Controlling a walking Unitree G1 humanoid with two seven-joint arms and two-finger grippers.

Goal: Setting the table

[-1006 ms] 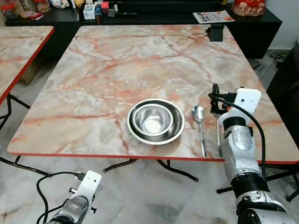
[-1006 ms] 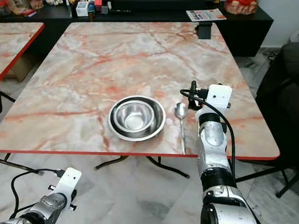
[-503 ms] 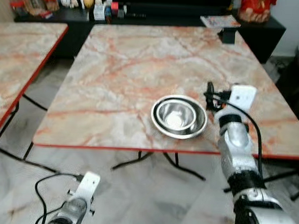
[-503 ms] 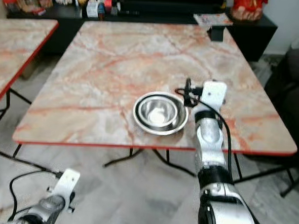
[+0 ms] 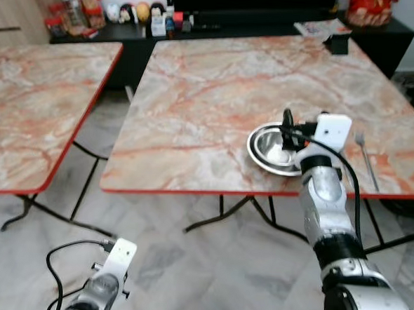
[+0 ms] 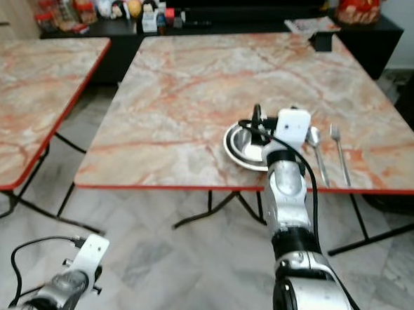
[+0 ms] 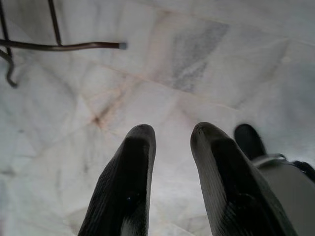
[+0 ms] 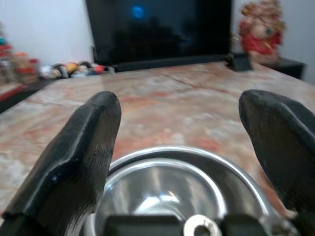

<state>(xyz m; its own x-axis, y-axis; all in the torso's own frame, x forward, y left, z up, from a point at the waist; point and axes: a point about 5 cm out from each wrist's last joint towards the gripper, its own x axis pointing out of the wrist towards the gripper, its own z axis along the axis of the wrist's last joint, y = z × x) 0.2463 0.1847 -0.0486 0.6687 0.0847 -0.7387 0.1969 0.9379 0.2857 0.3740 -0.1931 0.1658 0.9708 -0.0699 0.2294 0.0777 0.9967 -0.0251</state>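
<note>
Marble counter (image 6: 197, 91) carries the bowl (image 8: 172, 182) straight ahead of the right gripper (image 8: 182, 147), fingers spread empty; left gripper (image 7: 170, 172) hangs released.

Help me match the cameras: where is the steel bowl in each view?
Left eye view: steel bowl right of centre, behind the right arm.
Right eye view: bowl right of centre.
Right wrist view: bowl between the right gripper's fingers.
Left wrist view: floor.
Shared landmark: red figurine.
</note>
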